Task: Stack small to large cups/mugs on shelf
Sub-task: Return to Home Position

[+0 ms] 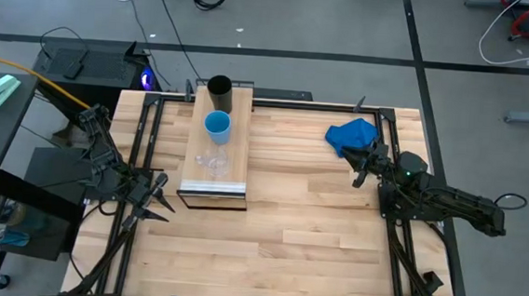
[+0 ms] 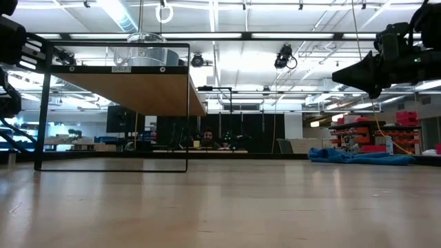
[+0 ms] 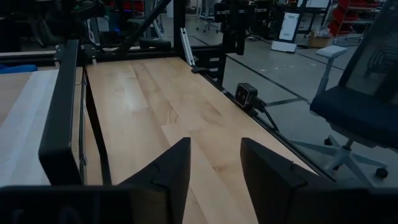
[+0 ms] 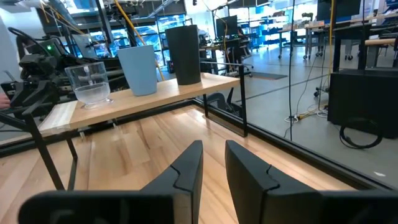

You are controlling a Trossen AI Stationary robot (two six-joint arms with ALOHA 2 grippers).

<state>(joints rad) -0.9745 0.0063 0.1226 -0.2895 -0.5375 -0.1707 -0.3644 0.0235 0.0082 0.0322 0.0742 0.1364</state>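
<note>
We find all three cups on the shelf (image 1: 233, 169), which lies at 11 o'clock on the tabletop (image 1: 314, 235). They stand in a row: the black cup (image 1: 219, 89) at the shelf's 12 o'clock end, the blue cup (image 1: 218, 124) in the middle, and the clear glass (image 4: 90, 82) toward 6 o'clock.

The left gripper (image 3: 216, 146) hangs off the shelf's 8 o'clock corner, fingers apart and empty. The right gripper (image 4: 214, 146) is well apart at 3 o'clock, beside the blue cloth (image 1: 351, 135), fingers slightly parted with nothing between them.

We judge the glass light, slick and breakable, best pinched gently across its wall. The blue cup may flex, while the black one looks stiff.
</note>
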